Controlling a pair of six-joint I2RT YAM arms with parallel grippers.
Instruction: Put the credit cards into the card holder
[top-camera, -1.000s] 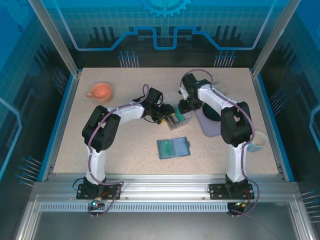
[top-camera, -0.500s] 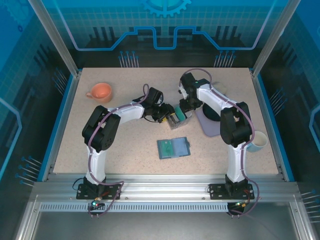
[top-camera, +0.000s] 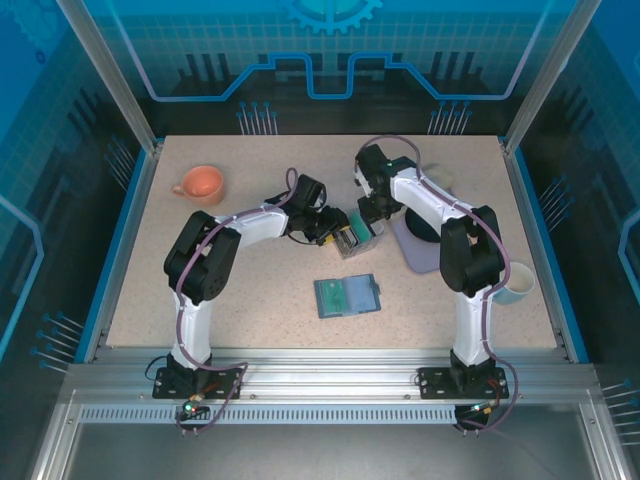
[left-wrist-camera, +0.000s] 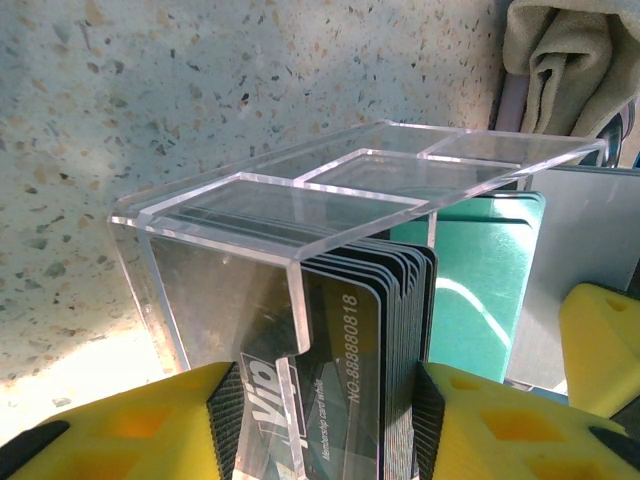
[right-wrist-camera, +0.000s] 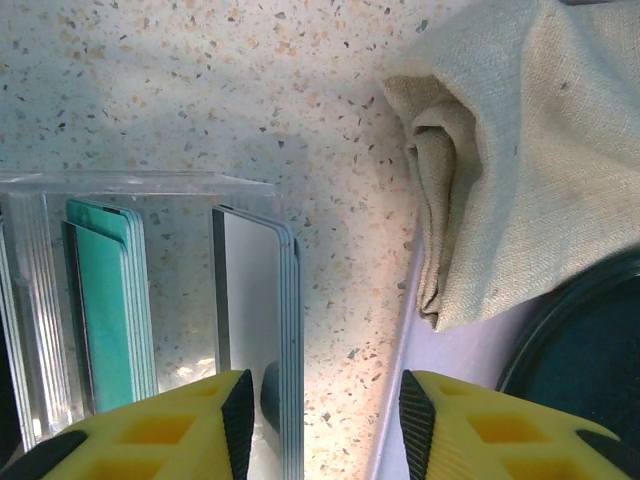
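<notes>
Top view: the flat teal-blue folding card holder (top-camera: 347, 296) lies open at mid-bench, toward the near edge. A clear acrylic box (top-camera: 352, 243) stands just behind it.

Left wrist: the left gripper (left-wrist-camera: 325, 435) clamps the box, which is packed with dark thin plastic credit cards (left-wrist-camera: 365, 340).

Right wrist: the right gripper (right-wrist-camera: 325, 430) is half-open, with grey cards (right-wrist-camera: 255, 320) by its left pad.

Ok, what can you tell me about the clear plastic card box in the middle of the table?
The clear acrylic box stands on the speckled tabletop, mid-table. Transparent and thick-walled, it is split by dividers into slots. Cards stand on edge inside: dark cards printed VIP with a number, teal cards, grey cards. The left end effector clamps its near end between yellow pads; the right end effector straddles the grey cards' edge, jaws apart. A beige cloth lies just beyond it.
</notes>
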